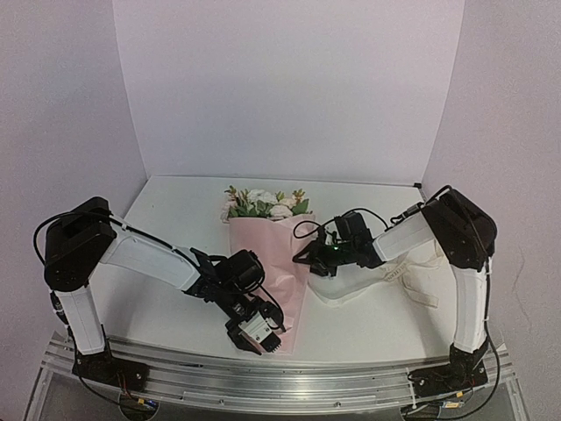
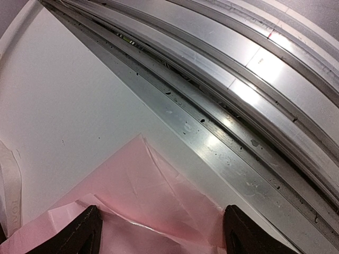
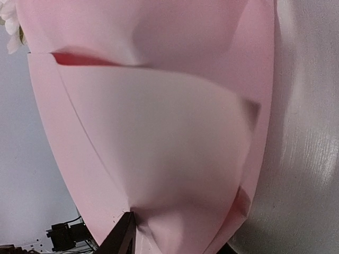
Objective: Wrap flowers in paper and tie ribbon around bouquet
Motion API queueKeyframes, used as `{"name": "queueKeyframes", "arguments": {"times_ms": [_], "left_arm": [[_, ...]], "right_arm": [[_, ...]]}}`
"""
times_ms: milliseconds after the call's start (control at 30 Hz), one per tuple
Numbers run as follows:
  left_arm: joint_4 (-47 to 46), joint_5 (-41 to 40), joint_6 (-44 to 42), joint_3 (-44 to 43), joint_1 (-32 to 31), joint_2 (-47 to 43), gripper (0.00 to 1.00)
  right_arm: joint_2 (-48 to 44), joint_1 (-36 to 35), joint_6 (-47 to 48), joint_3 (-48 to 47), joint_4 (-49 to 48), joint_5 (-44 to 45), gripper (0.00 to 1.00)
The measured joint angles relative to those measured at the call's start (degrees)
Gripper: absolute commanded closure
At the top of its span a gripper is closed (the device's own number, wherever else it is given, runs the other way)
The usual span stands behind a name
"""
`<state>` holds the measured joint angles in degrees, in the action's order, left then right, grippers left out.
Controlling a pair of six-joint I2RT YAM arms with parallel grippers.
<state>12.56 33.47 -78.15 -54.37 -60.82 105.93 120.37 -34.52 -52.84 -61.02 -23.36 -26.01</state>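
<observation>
From above, the bouquet (image 1: 267,254) lies in the middle of the white tabletop (image 1: 175,210), with its blooms toward the far wall and its narrow end toward the arms. The flowers (image 1: 263,204), pale pink and white with green leaves, stick out of the wide mouth of the pink paper (image 1: 272,267), which is wrapped round them as a tapering cone. The left hand (image 1: 266,340) sits at the cone's narrow near end, pointing toward the metal rail (image 1: 289,386) along the tabletop's near edge. The right hand (image 1: 308,260) meets the cone's right edge about halfway along. The ribbon (image 1: 421,296) lies loose on the tabletop under the right arm.

In the left wrist view, the left hand (image 2: 159,235) is released. Its two dark fingers (image 2: 79,235) stand wide apart, and the creased tip of the paper (image 2: 143,190) lies between them on the tabletop (image 2: 69,95). The rail (image 2: 238,132) runs just beyond the tip. A stretch of ribbon (image 2: 9,190) with faint lettering shows at the left border.

In the right wrist view, the paper (image 3: 159,132) fills most of the frame and bulges in a smooth hump. One dark finger (image 3: 121,237) of the right hand touches the paper at the bottom, where creases gather. The other finger is almost out of frame. Paper sits between them, but I cannot tell whether the hand is clenched on it. A bit of the flowers (image 3: 8,32) peeks in at the top left, and the ribbon (image 3: 307,132) shows on the right.
</observation>
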Motion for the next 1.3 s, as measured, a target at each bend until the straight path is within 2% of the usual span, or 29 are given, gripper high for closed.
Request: {"name": "queueKeyframes", "arguments": {"times_ms": [300, 367, 400, 467, 500, 767, 1000, 1167, 1300], "left_arm": [[0.0, 0.0, 0.0, 0.0, 0.0, 0.0, 0.20], [0.0, 0.0, 0.0, 0.0, 0.0, 0.0, 0.20], [0.0, 0.0, 0.0, 0.0, 0.0, 0.0, 0.20], [0.0, 0.0, 0.0, 0.0, 0.0, 0.0, 0.20], [0.0, 0.0, 0.0, 0.0, 0.0, 0.0, 0.20], [4.0, -0.6, 1.9, -2.7, 0.0, 0.9, 0.17], [19.6, -1.1, 1.6, -7.2, 3.6, 1.1, 0.18], [29.8, 1.3, 2.2, -14.9, 5.6, 1.1, 0.20], [31.6, 5.5, 7.4, -23.5, 5.7, 1.8, 0.23]], "right_arm": [[1.5, 0.1, -3.1, 0.5, -4.8, -2.7, 0.56], [1.8, 0.1, -3.9, 0.8, -6.4, -3.2, 0.66], [2.0, 0.1, -4.2, 0.9, -6.9, -3.4, 0.79], [2.7, 0.1, -4.5, 0.9, -7.7, -3.8, 0.96], [3.0, 0.1, -4.6, 0.9, -7.7, -3.8, 0.99], [3.6, 0.2, -7.4, -1.5, -5.5, -4.2, 1.00], [0.5, 0.5, -9.4, -4.0, 3.8, -1.6, 1.00], [-2.8, 2.2, -10.3, -5.7, 10.0, 0.5, 1.00], [-2.9, 3.2, -10.4, -8.9, 14.9, 1.9, 1.00]]}}
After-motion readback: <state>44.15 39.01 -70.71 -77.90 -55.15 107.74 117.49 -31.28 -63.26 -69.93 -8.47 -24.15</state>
